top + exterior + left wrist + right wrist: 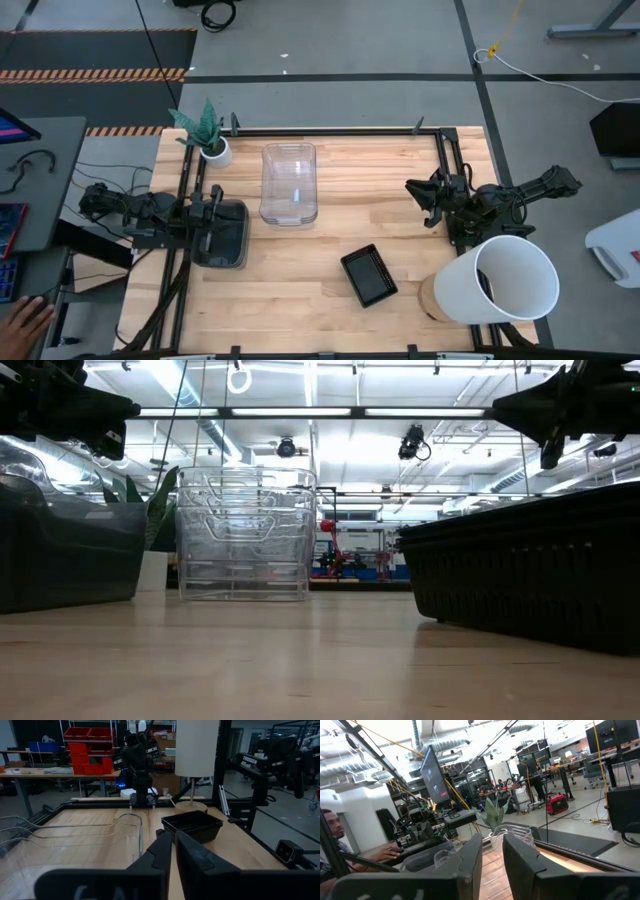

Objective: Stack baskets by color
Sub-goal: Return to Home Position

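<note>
A stack of clear baskets (pixel 289 183) stands at the table's middle, toward the far edge; it also shows in the low view (pixel 245 535). Smoky grey baskets (pixel 222 238) sit nested at the left, and black mesh baskets (pixel 368 275) sit nearer the front, right of centre. My left gripper (pixel 222 207) hovers level over the grey baskets' far end, shut and holding nothing (pixel 173 851). My right gripper (pixel 420 200) hangs at the right, above the table, nearly shut with nothing between its fingers (pixel 492 851).
A big white lamp stands at the front right corner, beside my right arm. A small white plant pot (pixel 214 150) stands at the far left. A person's hand (pixel 25 320) rests at a desk left of the table. Bare wood lies between the stacks.
</note>
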Tool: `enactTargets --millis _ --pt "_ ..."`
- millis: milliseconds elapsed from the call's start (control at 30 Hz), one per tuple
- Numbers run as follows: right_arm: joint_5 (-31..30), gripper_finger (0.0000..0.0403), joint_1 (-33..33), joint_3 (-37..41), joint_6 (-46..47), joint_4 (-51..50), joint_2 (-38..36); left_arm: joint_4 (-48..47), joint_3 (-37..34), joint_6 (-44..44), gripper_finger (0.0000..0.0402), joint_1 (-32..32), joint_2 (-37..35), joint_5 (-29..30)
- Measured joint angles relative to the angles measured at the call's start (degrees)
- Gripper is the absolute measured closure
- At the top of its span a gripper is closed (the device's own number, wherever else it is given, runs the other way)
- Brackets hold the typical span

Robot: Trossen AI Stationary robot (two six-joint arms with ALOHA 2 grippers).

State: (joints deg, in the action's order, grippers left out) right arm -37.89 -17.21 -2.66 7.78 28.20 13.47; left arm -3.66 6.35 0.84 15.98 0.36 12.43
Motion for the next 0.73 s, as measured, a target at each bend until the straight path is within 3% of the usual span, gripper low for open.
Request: enactTargets --millis 733 --pt "0.0 0.0321 0.0 0.0 0.0 0.0 0.0 0.0 0.0 0.0 0.0369 0.0 0.0 0.0"
